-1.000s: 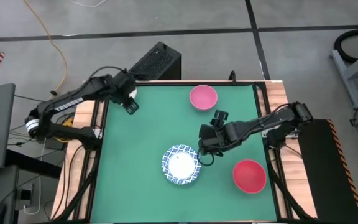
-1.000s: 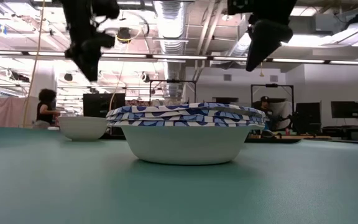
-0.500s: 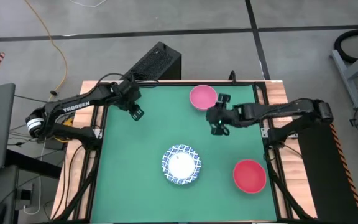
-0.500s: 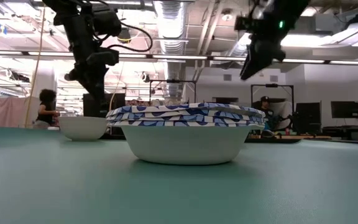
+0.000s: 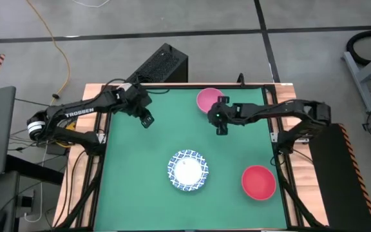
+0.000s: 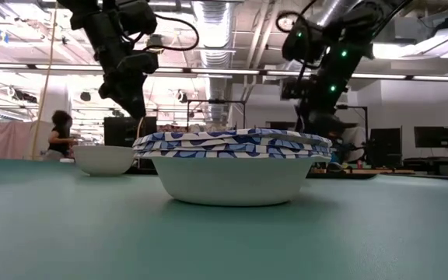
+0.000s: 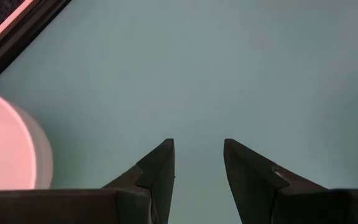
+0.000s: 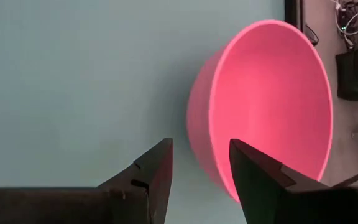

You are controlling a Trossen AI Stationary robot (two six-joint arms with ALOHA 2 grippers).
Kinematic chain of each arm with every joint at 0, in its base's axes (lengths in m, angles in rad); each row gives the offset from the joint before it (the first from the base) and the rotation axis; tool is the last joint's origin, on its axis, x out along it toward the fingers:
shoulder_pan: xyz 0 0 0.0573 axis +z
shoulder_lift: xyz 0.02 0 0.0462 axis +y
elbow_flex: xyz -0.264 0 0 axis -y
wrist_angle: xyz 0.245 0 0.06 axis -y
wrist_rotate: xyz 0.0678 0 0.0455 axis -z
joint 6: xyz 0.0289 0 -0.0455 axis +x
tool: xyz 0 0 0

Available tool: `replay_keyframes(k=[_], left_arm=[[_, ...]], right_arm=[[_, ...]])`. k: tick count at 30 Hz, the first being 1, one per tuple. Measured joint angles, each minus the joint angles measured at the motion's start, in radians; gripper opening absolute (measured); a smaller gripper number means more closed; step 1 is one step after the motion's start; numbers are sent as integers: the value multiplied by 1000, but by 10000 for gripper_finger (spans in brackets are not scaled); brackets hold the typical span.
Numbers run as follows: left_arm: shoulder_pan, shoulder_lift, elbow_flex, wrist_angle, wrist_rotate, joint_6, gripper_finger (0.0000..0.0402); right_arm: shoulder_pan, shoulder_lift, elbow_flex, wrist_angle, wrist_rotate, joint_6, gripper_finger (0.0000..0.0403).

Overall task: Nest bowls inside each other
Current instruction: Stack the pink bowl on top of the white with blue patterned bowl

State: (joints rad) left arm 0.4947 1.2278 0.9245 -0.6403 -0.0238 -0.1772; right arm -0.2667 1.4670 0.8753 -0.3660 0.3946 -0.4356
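Observation:
A pink bowl (image 5: 205,98) stands near the table's far edge. A stack of nested white bowls with blue patterned rims (image 5: 187,171) sits mid-table, and a red bowl (image 5: 258,182) stands at the near right. My right gripper (image 5: 215,116) hovers open over the pink bowl's near-right rim. In its wrist view (image 8: 201,149) the bowl's rim and wall (image 8: 197,124) lie just ahead of the gap between the fingers, apart from them. My left gripper (image 5: 147,120) hangs open over bare mat at the far left (image 7: 199,146), with the pink bowl (image 7: 5,149) off to its side.
The green mat (image 5: 147,193) lies bare along the left and near sides. A black box (image 5: 163,64) stands beyond the far edge. Wooden table borders (image 5: 95,135) flank the mat. In the low view the stack (image 6: 232,167) fills the middle, and a person (image 6: 57,132) shows in the room behind.
My right gripper has swung from beside the blue-rimmed stack toward the far edge, sinking and turning, and now stands over the pink bowl's rim. My left gripper has drifted down and toward the table's middle. Both stayed open; no bowl has moved.

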Motion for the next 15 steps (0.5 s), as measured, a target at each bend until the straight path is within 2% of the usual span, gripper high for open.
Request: replay_keyframes(k=[6, 11, 15], left_arm=[[-18, 0, 0, 18, -1, 16, 128], [-30, 0, 0, 22, -3, 38, 128], [-33, 0, 0, 23, -7, 42, 128]], right_arm=[[-44, 60, 0, 49, 54, -35, 179], [-74, 86, 1, 62, 36, -46, 174], [-90, 105, 1, 62, -6, -61, 148]])
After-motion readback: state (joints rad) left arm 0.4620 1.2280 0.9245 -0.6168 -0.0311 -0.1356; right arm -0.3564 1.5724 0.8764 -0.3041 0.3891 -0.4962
